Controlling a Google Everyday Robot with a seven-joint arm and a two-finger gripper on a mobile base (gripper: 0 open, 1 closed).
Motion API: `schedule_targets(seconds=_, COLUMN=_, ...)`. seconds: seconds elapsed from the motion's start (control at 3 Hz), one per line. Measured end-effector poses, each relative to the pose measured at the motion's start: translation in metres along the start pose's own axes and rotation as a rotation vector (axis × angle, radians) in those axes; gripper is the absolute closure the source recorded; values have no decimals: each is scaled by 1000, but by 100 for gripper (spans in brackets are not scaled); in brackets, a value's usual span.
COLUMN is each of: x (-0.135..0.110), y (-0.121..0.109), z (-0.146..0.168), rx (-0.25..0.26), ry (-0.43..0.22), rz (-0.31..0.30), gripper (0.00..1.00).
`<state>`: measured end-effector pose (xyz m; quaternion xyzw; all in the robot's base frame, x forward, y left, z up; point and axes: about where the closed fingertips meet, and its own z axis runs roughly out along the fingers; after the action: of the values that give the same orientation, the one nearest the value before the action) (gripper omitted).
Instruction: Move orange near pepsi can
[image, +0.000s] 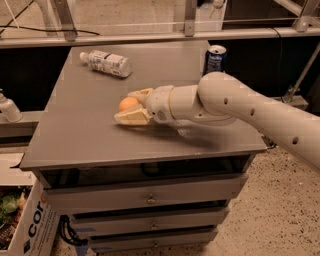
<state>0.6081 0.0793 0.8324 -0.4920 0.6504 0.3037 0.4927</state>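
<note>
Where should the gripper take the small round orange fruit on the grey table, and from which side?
Across its widest middle: the small round orange fruit is smooth, with no handle to grab. Come in low and level from the side of the dark blue pepsi can, where the open gripper straddles it on the grey table.
</note>
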Motion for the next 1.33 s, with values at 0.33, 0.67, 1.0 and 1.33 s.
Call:
schedule_targets(seconds=0.33, x=1, y=0, z=-6, rx=7, ry=-3, rz=0, gripper=64)
schedule_targets(seconds=0.67, x=-2, y=4, z=-22, rx=16, ry=-6, rz=-2, gripper=87)
schedule_targets(seconds=1.0, x=0, y=6, z=-64, rx=63, ry=-1, rz=8, gripper=100)
schedule_targets(seconds=1.33, x=17, y=-5, z=-119, rx=162, ry=28, rz=44, gripper=100)
